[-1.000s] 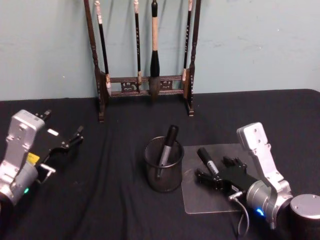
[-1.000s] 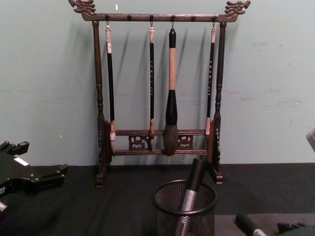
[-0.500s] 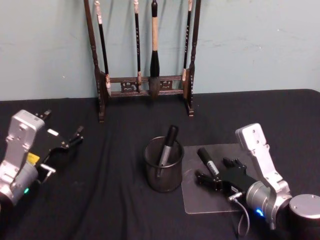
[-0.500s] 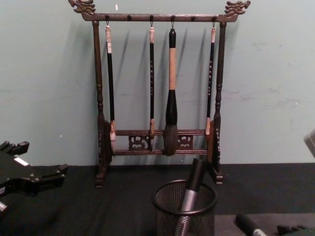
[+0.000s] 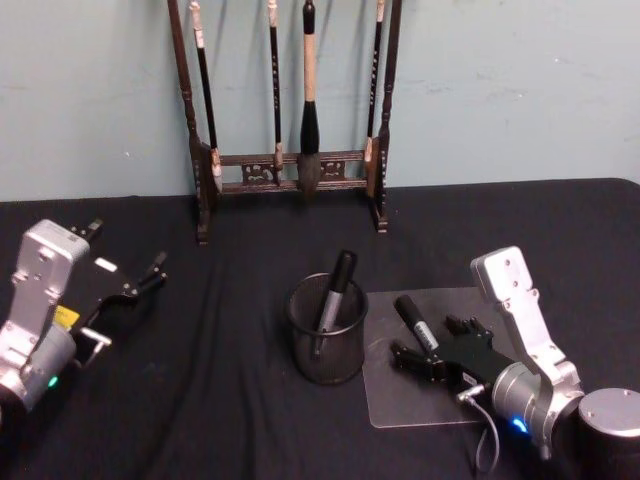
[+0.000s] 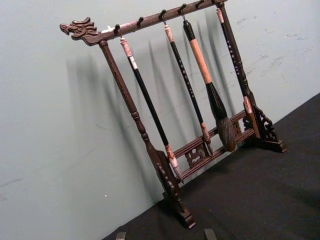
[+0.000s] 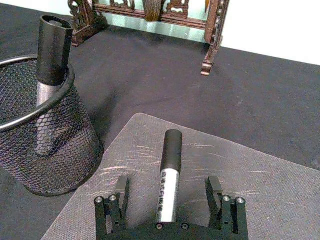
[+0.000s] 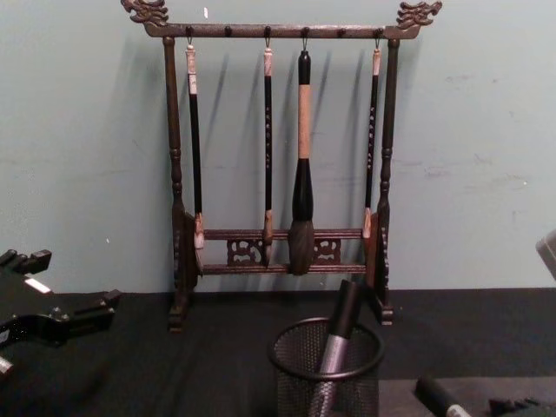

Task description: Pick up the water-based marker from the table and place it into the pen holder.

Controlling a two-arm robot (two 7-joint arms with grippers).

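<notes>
Black plastic fingers of the right pincer (image 7: 167, 181) stand spread, one on each side of the marker (image 7: 171, 150), not yet touching it. The marker lies flat on a clear mat (image 7: 280, 190) just right of the pen holder (image 7: 65, 150). It looks light, stiff and smooth, so it may roll. The silver barrel near its middle seems the best place to pinch. Another marker (image 7: 52, 50) leans inside the holder. The left pincer (image 5: 125, 258), also spread, hangs over the counter (image 5: 230, 400) well left of the holder.

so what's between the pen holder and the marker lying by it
Only bare mat and a strip of black table; the right wrist view shows it.
</notes>
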